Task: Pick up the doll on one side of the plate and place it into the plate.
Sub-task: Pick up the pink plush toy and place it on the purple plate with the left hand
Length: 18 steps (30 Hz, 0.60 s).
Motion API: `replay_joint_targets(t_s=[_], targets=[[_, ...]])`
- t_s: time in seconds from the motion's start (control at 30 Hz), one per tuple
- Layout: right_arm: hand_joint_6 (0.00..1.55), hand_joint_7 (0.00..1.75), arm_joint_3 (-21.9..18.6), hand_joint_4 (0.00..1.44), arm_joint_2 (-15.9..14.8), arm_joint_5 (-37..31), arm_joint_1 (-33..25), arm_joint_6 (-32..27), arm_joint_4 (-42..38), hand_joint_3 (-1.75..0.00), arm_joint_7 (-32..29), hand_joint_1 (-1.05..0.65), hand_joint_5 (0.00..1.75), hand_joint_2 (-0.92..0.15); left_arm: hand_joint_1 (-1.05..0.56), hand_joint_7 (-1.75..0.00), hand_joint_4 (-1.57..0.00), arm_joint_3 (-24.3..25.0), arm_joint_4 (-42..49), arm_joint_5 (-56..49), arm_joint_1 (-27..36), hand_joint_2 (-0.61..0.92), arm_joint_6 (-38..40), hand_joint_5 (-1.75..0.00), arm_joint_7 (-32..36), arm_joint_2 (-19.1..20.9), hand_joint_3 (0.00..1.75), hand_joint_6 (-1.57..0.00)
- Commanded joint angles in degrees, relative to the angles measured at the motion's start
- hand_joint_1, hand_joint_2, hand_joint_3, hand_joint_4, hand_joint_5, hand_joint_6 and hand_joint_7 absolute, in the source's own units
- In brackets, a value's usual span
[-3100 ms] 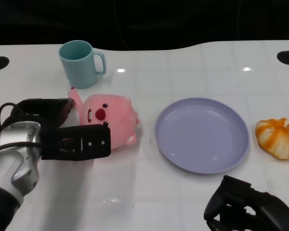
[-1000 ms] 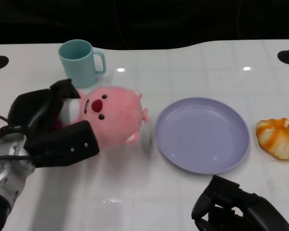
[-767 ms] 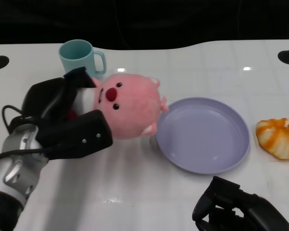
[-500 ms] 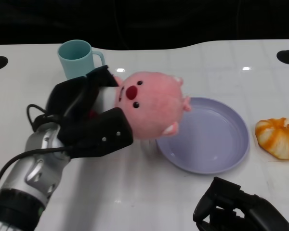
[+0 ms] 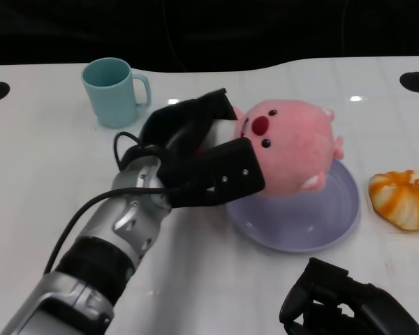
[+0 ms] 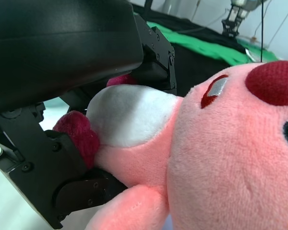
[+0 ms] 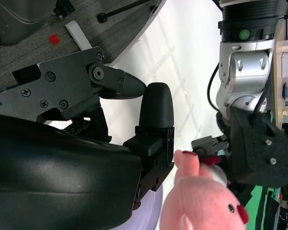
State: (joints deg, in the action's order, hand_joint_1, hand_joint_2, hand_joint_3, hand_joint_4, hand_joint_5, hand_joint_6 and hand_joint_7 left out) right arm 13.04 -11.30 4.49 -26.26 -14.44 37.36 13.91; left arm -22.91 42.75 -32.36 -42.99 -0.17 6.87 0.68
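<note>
Gripping the pink doll (image 5: pixel 290 150) in my left hand (image 5: pixel 199 164), I hold it above the plate (image 5: pixel 339 223), over its left half, while my right hand (image 5: pixel 342 307), fingers curled on nothing, idles nearer me.

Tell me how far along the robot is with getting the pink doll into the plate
Done: the left hand has the pink plush doll gripped and off the table. In hand: the doll is over the purple plate, and the views don't settle whether it touches it. Left: set it down, let go, and pull the arm away. The right hand rests near the table's front edge, holding nothing.
</note>
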Motion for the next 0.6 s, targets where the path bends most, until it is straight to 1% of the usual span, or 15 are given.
replay_joint_targets(t_s=[0.03,0.17,0.27,0.43,0.47,0.5,0.53,0.57,0.6], targets=[[0.43,1.70,-1.2,0.64,-0.8,1.4,-0.6,-0.4,0.7,-0.71,0.6,-0.20,1.75,-0.84,-0.20,-1.75,-0.96,-1.1,4.1,-0.5,-3.6,0.41,-0.4,-1.75,0.4,-1.7,1.24,-0.74],[0.42,1.70,-1.4,0.64,-1.2,1.2,-0.7,-0.4,0.9,-0.71,1.0,-0.20,1.75,-0.84,-0.21,-1.75,-0.94,-2.0,8.7,-0.9,-6.1,0.41,-0.5,-1.75,2.3,-4.6,1.19,-0.72],[0.42,1.70,-1.4,0.65,-1.0,1.2,-0.7,0.1,0.4,-0.71,1.2,-0.19,1.75,-0.84,-0.22,-1.75,-0.93,-2.1,12.1,-0.5,-8.0,0.46,-0.3,-1.75,2.6,-6.6,1.13,-0.72],[0.43,1.70,-1.0,0.65,-0.8,0.5,-0.8,-0.1,0.9,-0.70,0.9,-0.19,1.75,-0.83,-0.20,-1.75,-0.91,-2.2,14.0,-0.4,-9.1,0.47,-0.2,-1.75,1.7,-7.8,1.08,-0.70],[0.42,1.70,-1.0,0.65,-0.8,0.5,-0.8,-0.2,1.0,-0.70,0.8,-0.19,1.75,-0.83,-0.23,-1.50,-0.88,-2.1,14.1,-0.2,-9.3,0.52,0.2,-1.75,1.2,-7.9,0.91,-0.71],[0.42,1.70,-0.9,0.65,-0.7,0.6,-0.8,-0.2,1.0,-0.70,0.8,-0.19,1.75,-0.84,-0.25,-1.20,-0.84,-1.9,14.2,0.0,-9.4,0.60,0.4,-1.74,0.7,-8.0,0.70,-0.76],[0.42,1.70,-0.9,0.65,-0.7,0.5,-0.8,-0.2,1.0,-0.70,0.8,-0.19,1.75,-0.84,-0.26,-0.99,-0.81,-1.8,14.2,0.2,-9.4,0.65,0.5,-1.72,0.3,-7.9,0.57,-0.81],[0.42,1.70,-0.9,0.65,-0.8,0.5,-0.8,-0.1,1.0,-0.70,0.8,-0.19,1.75,-0.84,-0.26,-0.83,-0.78,-1.7,14.2,0.3,-9.4,0.68,0.4,-1.73,0.0,-7.9,0.49,-0.84],[0.42,1.70,-0.8,0.65,-0.8,0.3,-0.8,-0.3,1.1,-0.70,0.8,-0.19,1.75,-0.84,-0.26,-0.72,-0.76,-1.6,14.2,0.7,-9.5,0.70,0.5,-1.73,-0.9,-7.8,0.44,-0.84]])
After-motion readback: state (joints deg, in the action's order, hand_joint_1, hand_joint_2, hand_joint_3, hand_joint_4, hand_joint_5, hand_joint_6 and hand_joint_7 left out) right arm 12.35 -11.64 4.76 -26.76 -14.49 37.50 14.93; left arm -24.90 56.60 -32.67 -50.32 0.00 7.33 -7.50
